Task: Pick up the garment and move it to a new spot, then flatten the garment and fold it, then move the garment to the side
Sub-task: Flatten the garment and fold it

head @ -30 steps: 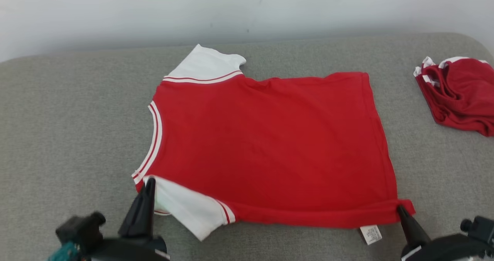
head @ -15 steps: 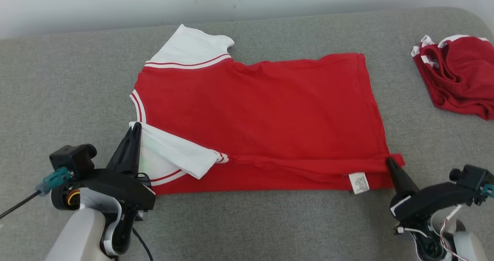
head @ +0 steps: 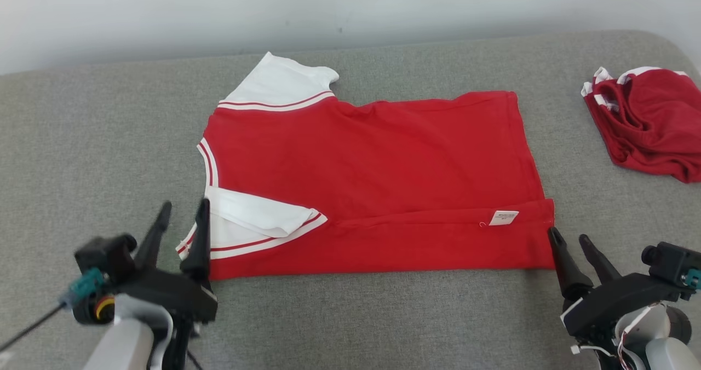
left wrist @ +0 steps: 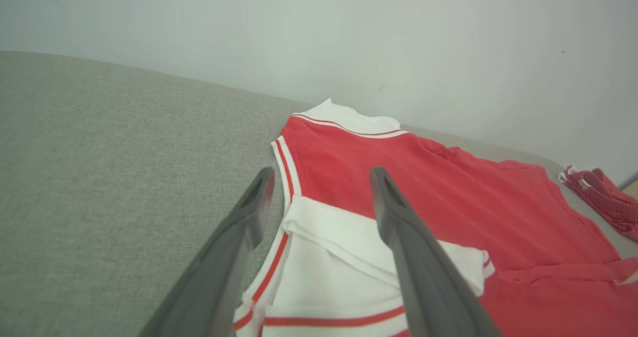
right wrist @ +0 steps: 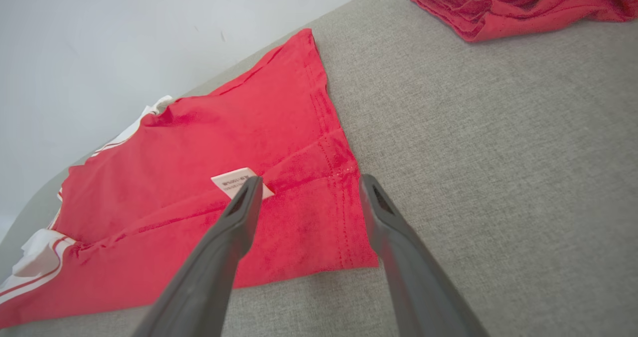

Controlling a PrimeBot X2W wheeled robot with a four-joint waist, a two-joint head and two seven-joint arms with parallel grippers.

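The garment [head: 372, 162] is a red T-shirt with white sleeves, lying flat on the grey cushion, neck to the left. Its near long edge is folded over onto the body, with the near white sleeve [head: 257, 225] and a small white label [head: 504, 217] on top. My left gripper [head: 182, 212] stands open just off the garment's near-left corner, holding nothing; the left wrist view shows its gripper [left wrist: 321, 177] spread over the folded sleeve [left wrist: 344, 242]. My right gripper [head: 569, 237] is open beside the near-right hem corner, with its fingers [right wrist: 239, 217] just off the hem [right wrist: 324, 212].
A second red and white garment [head: 646, 123] lies crumpled at the far right of the cushion [head: 82, 151], also seen as the heap [right wrist: 518, 0] in the right wrist view. A pale wall [head: 350, 9] runs behind the cushion.
Both grippers have opened and let go of the garment's near edge, which now lies folded over the body. Both have drawn back a little toward me. The camera has shifted.
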